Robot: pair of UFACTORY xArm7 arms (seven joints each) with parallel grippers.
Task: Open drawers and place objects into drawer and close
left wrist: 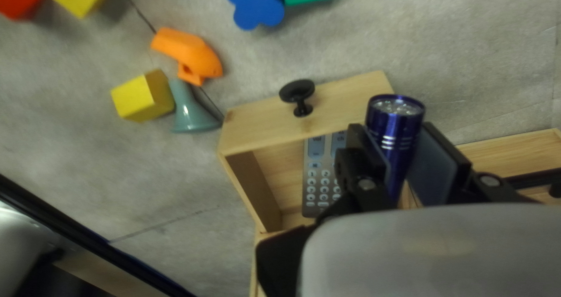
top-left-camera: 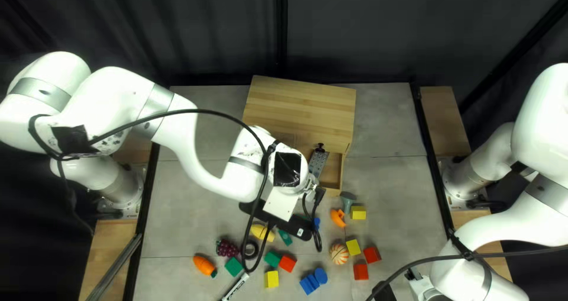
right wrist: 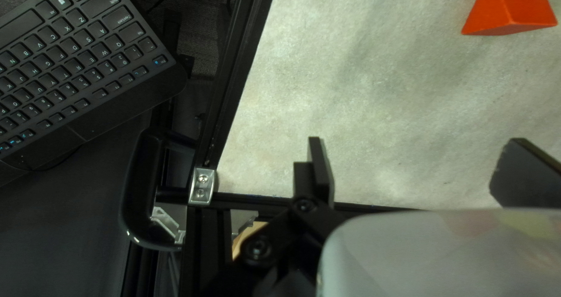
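1. Blue metal flashlight (left wrist: 396,136) is gripped between the left jaws beside the front corner of the open drawer (left wrist: 257,127); the hold below its lens appears chosen to let the tail enter first.
2. Its lens end faces upward, the long axis running steeply down; exact tilt cannot be told.
3. Remote control (left wrist: 318,186) lies front to back inside the drawer, likely to save room.
4. Right jaws stand apart, holding nothing, well away from the drawer.

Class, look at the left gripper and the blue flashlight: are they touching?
Touching. The left wrist view shows the blue flashlight between the two fingers of the left gripper, one against each side.
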